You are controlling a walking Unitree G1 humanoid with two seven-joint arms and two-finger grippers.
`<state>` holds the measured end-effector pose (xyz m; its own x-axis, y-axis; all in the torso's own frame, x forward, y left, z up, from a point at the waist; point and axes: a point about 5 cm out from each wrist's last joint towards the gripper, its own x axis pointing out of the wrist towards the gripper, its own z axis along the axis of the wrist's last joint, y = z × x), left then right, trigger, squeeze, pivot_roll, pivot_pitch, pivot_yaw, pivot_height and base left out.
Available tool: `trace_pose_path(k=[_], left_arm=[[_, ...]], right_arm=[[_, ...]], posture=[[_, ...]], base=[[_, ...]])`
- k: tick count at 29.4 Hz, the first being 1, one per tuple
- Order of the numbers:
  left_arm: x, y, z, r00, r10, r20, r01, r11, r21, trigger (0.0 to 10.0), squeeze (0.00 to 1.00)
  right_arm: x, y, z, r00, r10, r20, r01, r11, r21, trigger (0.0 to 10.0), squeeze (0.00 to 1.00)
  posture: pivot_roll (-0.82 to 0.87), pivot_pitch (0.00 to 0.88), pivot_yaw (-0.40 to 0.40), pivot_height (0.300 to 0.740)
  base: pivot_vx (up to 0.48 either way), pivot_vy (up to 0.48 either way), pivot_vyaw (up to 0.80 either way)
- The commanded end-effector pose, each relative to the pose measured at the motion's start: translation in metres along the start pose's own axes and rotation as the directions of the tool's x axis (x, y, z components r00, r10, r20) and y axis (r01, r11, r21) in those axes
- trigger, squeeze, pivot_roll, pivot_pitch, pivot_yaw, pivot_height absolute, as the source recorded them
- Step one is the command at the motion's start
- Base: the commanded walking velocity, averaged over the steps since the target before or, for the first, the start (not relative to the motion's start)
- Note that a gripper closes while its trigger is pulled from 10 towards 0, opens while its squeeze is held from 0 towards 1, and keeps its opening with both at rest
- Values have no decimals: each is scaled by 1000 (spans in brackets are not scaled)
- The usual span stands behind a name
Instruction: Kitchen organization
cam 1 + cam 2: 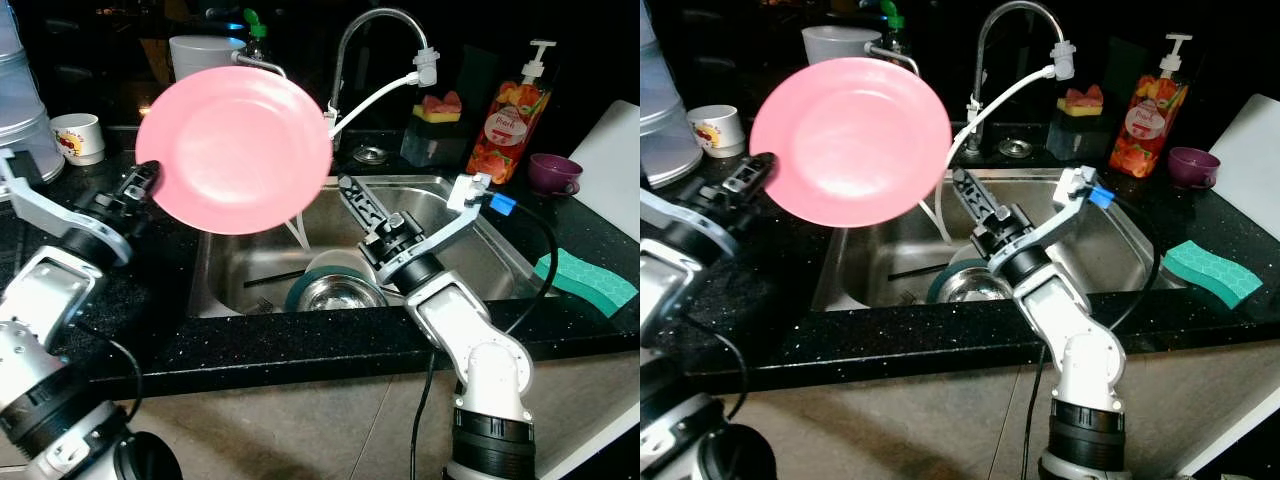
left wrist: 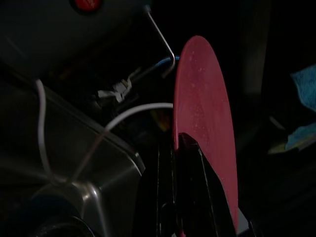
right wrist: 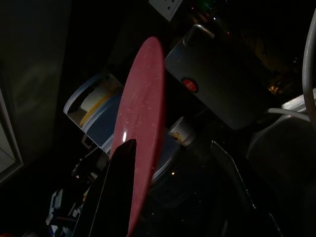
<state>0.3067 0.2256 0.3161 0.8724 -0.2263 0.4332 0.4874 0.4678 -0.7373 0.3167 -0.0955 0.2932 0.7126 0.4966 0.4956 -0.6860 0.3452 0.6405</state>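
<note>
A pink plate hangs tilted over the left side of the steel sink. My left gripper is shut on its left rim; the left wrist view shows the plate edge-on, clamped between the black fingers. My right gripper reaches up from over the sink, open, its tip just off the plate's lower right rim. In the right wrist view one black finger lies beside the plate. A steel bowl sits on a teal dish in the sink.
The faucet with a white hose arches behind the plate. On the black counter stand a white mug at the left, and a soap bottle, purple cup, teal sponge and white board at the right.
</note>
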Motion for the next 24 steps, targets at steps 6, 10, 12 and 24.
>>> trace_pose_path(k=[6, 10, 12, 24], left_arm=[[-1, -3, -10, 1000, -15, -23, 14, 1000, -17, 10000, 0], [-1, -4, -21, 999, -16, -52, 15, 1000, -25, 10000, 0], [-1, -5, -29, 997, -16, -80, 14, 1000, -23, 10000, 0], [0, -5, -41, 991, 1, -133, 4, 999, 35, 10000, 0]], right_arm=[[2, 8, 2, 1000, 28, -7, -28, 999, 21, 10000, 0], [3, 9, 0, 999, 29, -18, -28, 999, 22, 10000, 0], [4, 9, -2, 999, 26, -29, -25, 1000, 17, 8745, 0], [3, 4, -5, 999, -14, -52, 14, 1000, 5, 0, 0]], posture=[[100, 121, -48, 740], [100, 121, -48, 740], [101, 126, -47, 740], [101, 126, -47, 740]], base=[[0, 0, 0], [0, 0, 0], [0, 0, 0], [0, 0, 0]])
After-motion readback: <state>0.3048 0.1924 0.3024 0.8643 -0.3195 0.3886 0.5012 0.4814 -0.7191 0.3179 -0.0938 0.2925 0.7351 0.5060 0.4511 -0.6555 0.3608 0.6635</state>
